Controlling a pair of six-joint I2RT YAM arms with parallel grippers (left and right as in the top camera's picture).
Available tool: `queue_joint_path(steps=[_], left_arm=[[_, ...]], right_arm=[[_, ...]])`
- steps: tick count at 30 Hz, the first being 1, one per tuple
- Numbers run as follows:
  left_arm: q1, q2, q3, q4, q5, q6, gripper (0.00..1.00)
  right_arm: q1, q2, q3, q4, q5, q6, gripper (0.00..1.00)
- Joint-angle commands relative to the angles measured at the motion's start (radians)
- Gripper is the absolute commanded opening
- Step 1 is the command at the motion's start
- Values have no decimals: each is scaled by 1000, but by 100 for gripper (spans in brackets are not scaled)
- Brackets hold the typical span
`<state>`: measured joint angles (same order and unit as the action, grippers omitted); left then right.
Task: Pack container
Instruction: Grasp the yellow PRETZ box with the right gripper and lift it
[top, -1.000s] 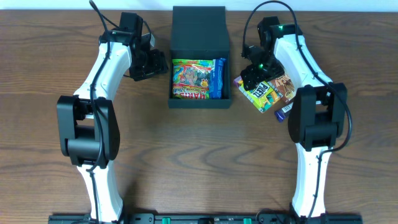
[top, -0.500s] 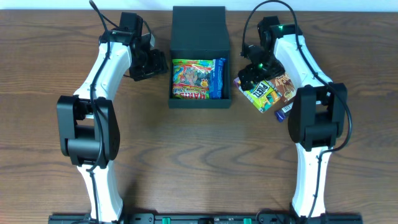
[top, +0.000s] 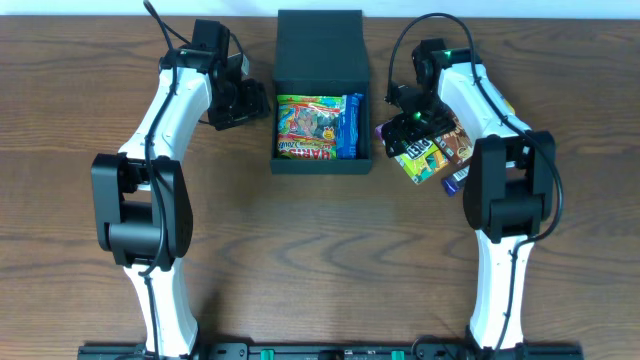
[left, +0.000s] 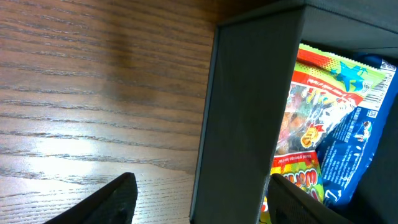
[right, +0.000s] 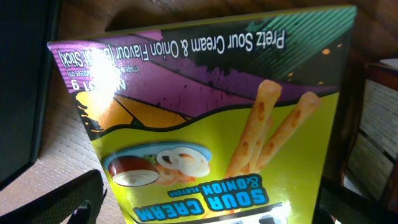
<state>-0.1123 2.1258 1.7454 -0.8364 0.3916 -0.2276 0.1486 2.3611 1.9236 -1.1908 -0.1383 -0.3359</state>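
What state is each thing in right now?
container: lid open, gummy packet and blue packet inside.
left gripper: open, at the container's left wall.
right gripper: closed on the Pretz box.
Pretz box: held in the right gripper, outside the container.

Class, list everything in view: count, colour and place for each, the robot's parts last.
table: one, brown wood, under everything.
container: one, dark teal-black, top centre, lid open.
Haribo gummy packet: one, red, yellow and green, inside container, left.
blue packet: one, blue, inside container, right.
Pretz box: one, yellow-green and purple, right of container.
brown packet: one, brown, beside Pretz box.
left gripper: one, black, open, at container's left wall.
right gripper: one, black, closed on Pretz box.
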Motion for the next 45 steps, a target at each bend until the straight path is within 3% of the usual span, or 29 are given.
queue_joint_path(steps=[1, 6, 16, 37, 45], left_arm=[[3, -23, 19, -1, -10, 22, 68], [3, -23, 19, -1, -10, 22, 68], [4, -23, 19, -4, -33, 23, 68], [29, -23, 19, -21, -33, 23, 68], [29, -23, 19, -23, -33, 23, 67]], right_arm=[[10, -3, -4, 3, 15, 20, 96], [23, -3, -4, 8, 90, 91, 91], [98, -3, -4, 45, 240, 175, 89], [107, -3, 4, 54, 239, 235, 78], [107, -3, 169, -63, 239, 283, 78]])
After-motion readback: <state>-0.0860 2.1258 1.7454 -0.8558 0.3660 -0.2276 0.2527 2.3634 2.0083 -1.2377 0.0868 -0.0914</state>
